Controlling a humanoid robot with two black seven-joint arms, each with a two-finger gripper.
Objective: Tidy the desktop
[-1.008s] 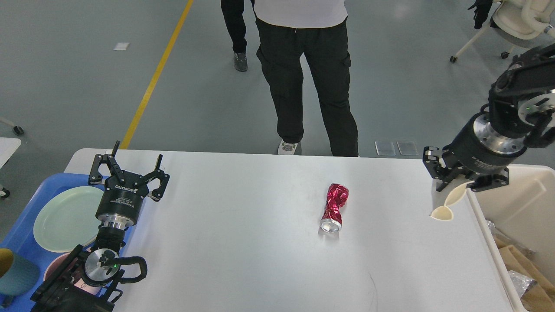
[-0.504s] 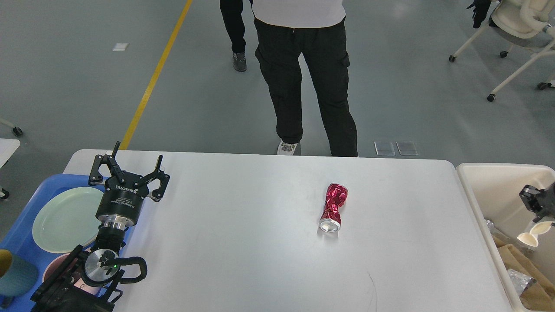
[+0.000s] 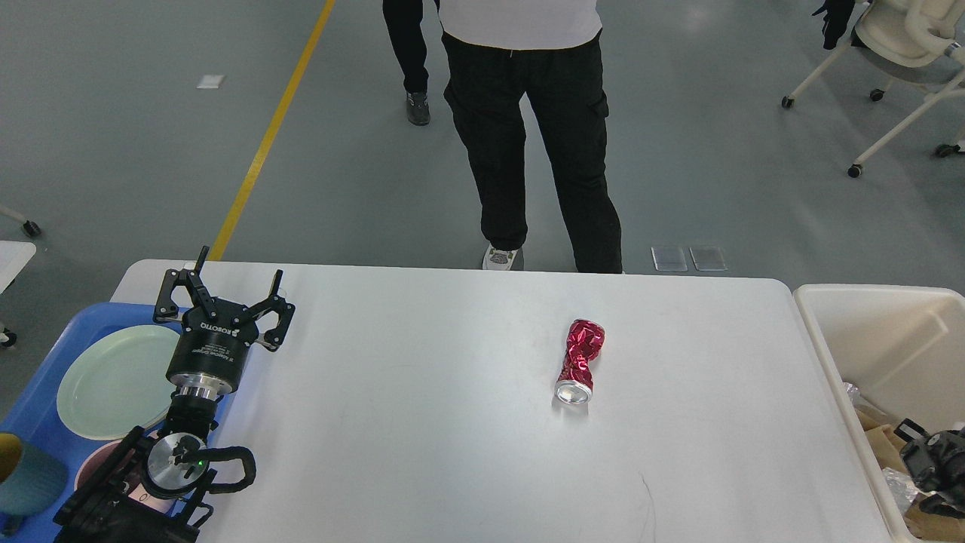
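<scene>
The white desktop [image 3: 415, 422] fills the middle of the head view. A crushed red can [image 3: 580, 360] lies on it right of centre, its silver end toward me. My left gripper [image 3: 226, 290] is open and empty, fingers pointing away, over the desktop's far left beside the blue tray. Only a dark part of my right gripper [image 3: 933, 461] shows, low inside the cream bin at the right edge. Its fingers cannot be told apart and nothing shows in it.
A blue tray [image 3: 38, 422] at the left holds a pale green plate [image 3: 113, 381], a teal cup [image 3: 26, 475] and a pink bowl [image 3: 94, 467]. The cream bin [image 3: 889, 339] holds brown paper and foil scraps. A person [image 3: 528, 128] stands at the far edge.
My right arm swung from over the table's right edge down into the cream bin, carrying a crushed cream cup. The cup no longer shows. The left arm and the can have not moved.
</scene>
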